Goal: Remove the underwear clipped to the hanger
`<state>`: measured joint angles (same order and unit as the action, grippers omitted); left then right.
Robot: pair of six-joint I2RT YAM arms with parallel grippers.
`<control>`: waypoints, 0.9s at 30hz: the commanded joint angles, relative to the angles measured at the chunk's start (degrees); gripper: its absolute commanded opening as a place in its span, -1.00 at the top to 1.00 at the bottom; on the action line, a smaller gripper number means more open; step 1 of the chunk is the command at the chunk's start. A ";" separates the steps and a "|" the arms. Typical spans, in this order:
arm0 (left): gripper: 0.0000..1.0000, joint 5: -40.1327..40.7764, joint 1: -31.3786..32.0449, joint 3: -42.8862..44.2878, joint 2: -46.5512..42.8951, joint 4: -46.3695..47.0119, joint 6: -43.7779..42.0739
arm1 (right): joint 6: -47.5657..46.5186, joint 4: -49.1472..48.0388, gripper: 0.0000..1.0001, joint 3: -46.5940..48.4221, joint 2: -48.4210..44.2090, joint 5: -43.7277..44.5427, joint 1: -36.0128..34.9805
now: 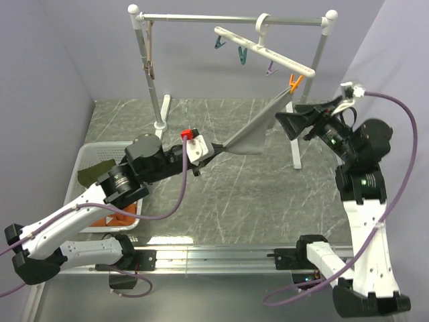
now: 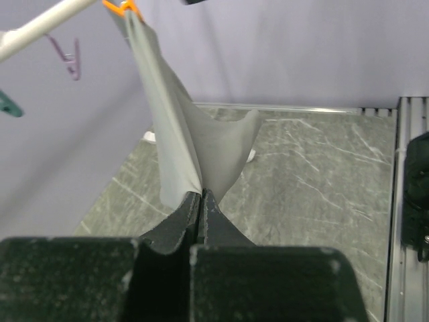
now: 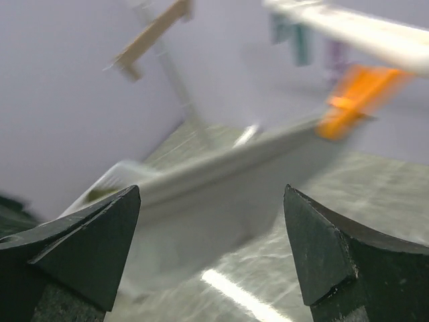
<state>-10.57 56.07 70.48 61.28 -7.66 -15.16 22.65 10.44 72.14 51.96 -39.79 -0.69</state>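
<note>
**Underwear removal nears its end: one grey brief (image 1: 258, 131) left on the hanger (image 1: 268, 54)**

The left hand (image 1: 218, 149) is clamped shut on the lower edge of the grey brief and draws the fabric taut in a slanting line over the surface (image 1: 221, 194). The brief's far corner, up and away from that hand's fingertips, is held by the orange clip (image 1: 294, 82) at the end of the white hanger. The wrist view shows the cloth (image 2: 201, 141) pinched flat between the closed fingers and running up to the clip (image 2: 124, 7).

The right hand (image 1: 287, 124) hangs with its jaws spread wide and nothing between them. It sits just below the orange clip and beside the stretched cloth, without touching either. In its own view the clip (image 3: 352, 100) sits above and to the right of the gap between its fingers.

The hanger's other clips (image 1: 242, 57) carry nothing. Behind the left hand, beside its forearm, a white basket (image 1: 80, 157) holds an olive brief (image 1: 94, 173) and something orange (image 1: 110, 220). A black pair cannot be made out.

Judged from this, most of the job is done. What remains is to free this last corner from the orange clip and take the brief away.
</note>
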 commanded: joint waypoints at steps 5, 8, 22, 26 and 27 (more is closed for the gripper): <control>0.99 5.30 0.18 -1.22 -4.23 -0.60 0.92 | -1.30 -6.13 -0.96 -9.73 -9.17 23.28 3.32; 0.99 4.77 0.26 -0.52 -4.15 -0.78 1.09 | -0.16 -7.35 -0.95 -10.00 -6.27 18.62 4.47; 0.99 1.25 0.26 -2.27 1.03 2.56 2.50 | 10.32 -6.51 -0.94 1.95 9.12 11.05 8.51; 0.99 -0.77 0.26 -2.63 3.76 5.28 2.59 | 8.72 -6.30 -0.94 0.81 7.63 9.47 8.42; 0.99 -1.12 0.26 -2.71 4.29 5.81 2.42 | 8.64 -6.31 -0.95 0.72 7.45 9.21 8.42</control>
<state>-9.21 56.10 68.07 64.69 -5.93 -13.72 32.75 3.25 70.98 61.30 -29.36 7.55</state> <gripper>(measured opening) 0.012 0.972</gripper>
